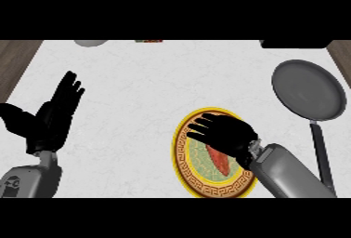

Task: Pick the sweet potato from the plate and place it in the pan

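A reddish-orange sweet potato point(220, 159) lies on a round plate point(186, 166) with a yellow patterned rim and green centre, low in the head view. My right hand point(226, 132) hovers over the plate's upper part, fingers relaxed and spread toward the left, palm just above the sweet potato's far end; it holds nothing. A grey pan point(308, 89) with a long dark handle point(321, 155) rests at the right, apart from the plate. My left hand point(55, 116) stays open at the left, fingers up.
At the counter's far edge sit a pale round object point(91, 42), a small red-green item point(149, 41) and a dark object point(295, 43). Wooden strips border the white counter point(137, 93) on both sides.
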Motion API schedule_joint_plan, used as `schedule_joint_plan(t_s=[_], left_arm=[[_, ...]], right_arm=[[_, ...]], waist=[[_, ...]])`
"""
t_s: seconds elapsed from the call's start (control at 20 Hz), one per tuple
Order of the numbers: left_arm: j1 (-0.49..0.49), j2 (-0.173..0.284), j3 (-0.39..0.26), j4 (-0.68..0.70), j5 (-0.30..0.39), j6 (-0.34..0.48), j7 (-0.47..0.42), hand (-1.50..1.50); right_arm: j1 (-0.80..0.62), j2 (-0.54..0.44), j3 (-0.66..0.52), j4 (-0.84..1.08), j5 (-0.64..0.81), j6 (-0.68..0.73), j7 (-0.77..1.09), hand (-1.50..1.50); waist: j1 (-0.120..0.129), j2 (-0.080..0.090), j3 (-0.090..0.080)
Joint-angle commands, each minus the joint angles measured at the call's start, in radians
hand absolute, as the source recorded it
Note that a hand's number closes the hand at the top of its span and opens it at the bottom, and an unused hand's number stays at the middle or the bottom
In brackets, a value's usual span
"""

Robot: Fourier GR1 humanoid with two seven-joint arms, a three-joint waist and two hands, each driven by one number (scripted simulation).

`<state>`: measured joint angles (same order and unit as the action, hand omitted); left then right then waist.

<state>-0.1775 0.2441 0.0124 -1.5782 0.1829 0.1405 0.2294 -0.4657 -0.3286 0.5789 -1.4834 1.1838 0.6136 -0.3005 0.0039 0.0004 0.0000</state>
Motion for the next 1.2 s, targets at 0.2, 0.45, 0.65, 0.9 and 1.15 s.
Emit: schedule_joint_plan(t_s=[0.2, 0.45, 0.65, 0.9, 1.15], left_arm=[[0.004, 0.018, 0.072, 0.020, 0.024, -0.069, -0.005, 0.00], [0.012, -0.029, 0.046, -0.012, -0.025, -0.034, -0.005, 0.00], [0.068, -0.037, 0.041, -0.072, -0.028, -0.048, 0.015, 0.00], [0.017, -0.058, 0.031, 0.028, -0.053, -0.059, -0.025, 0.00], [-0.017, -0.070, 0.057, 0.075, -0.066, -0.054, -0.054, 0.00]], right_arm=[[0.066, 0.087, 0.024, 0.067, 0.106, -0.074, -0.030, -1.50], [0.049, 0.129, -0.033, 0.223, 0.131, -0.155, -0.090, -1.50], [0.027, 0.180, -0.035, 0.281, 0.178, -0.142, -0.083, -1.50], [-0.013, 0.168, -0.040, 0.373, 0.183, -0.238, -0.222, 1.50], [0.015, 0.211, -0.069, 0.365, 0.203, -0.248, -0.231, 1.50]], waist=[[-0.002, -0.001, 0.000], [0.000, 0.000, 0.000], [0.003, 0.000, 0.000], [0.003, 0.002, 0.000], [-0.002, 0.000, 0.000]])
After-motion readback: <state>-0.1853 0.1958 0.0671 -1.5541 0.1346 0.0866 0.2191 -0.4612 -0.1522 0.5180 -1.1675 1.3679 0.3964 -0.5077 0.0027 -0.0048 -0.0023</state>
